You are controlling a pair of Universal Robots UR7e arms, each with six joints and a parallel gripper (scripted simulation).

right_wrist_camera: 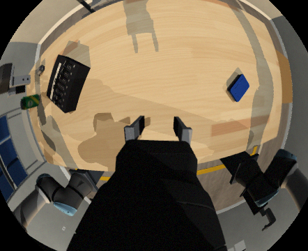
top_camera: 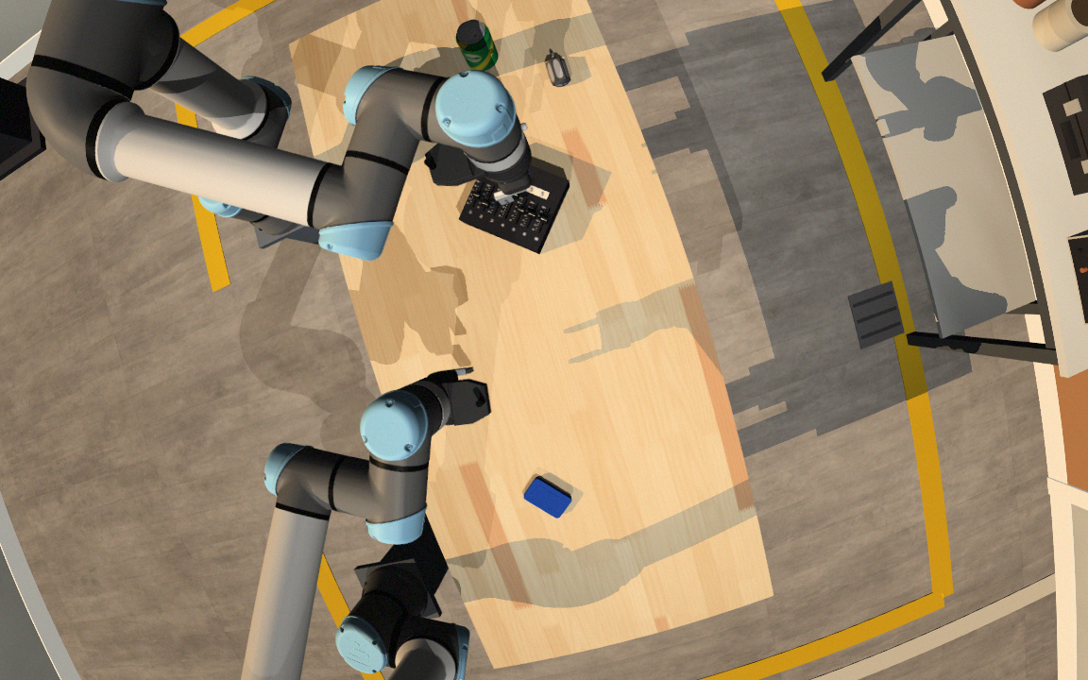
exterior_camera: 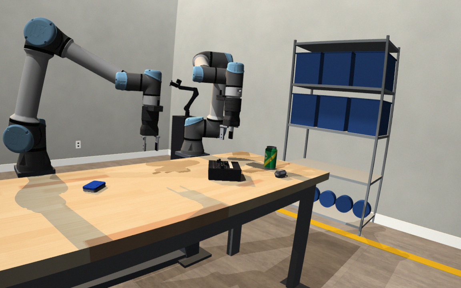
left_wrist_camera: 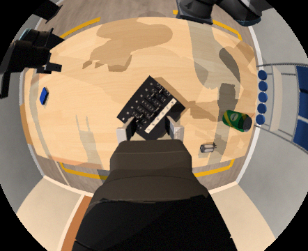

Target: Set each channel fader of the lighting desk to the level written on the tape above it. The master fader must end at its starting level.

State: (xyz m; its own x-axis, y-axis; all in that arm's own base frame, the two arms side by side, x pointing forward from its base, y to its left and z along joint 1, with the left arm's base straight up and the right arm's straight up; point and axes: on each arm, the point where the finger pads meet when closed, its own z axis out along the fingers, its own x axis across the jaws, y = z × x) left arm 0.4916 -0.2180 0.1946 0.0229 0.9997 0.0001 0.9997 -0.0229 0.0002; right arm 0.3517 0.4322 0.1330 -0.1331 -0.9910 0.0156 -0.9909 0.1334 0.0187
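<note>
The black lighting desk (top_camera: 553, 211) (exterior_camera: 224, 175) (right_wrist_camera: 78, 85) lies on the table, turned at an angle. Its white tape (left_wrist_camera: 160, 116) (right_wrist_camera: 55, 81) runs along one side of the fader rows; its digits are too small to read surely. Small dark fader knobs (left_wrist_camera: 159, 90) stand at differing places; their exact levels cannot be told. My left gripper (exterior_camera: 226, 133) (left_wrist_camera: 150, 122) is open and empty, pointing down high above the desk; in the top view it hides part of the tape and faders. My right gripper (exterior_camera: 150, 143) (right_wrist_camera: 159, 122) is open and empty, above the table, away from the desk.
A green can (top_camera: 477, 46) (exterior_camera: 270, 157) (left_wrist_camera: 235, 120) stands beyond the desk, with a small grey metal object (top_camera: 558, 69) (exterior_camera: 280, 173) (left_wrist_camera: 208, 148) near it. A blue block (top_camera: 547, 496) (exterior_camera: 94, 185) (right_wrist_camera: 239, 88) lies toward the table's other end.
</note>
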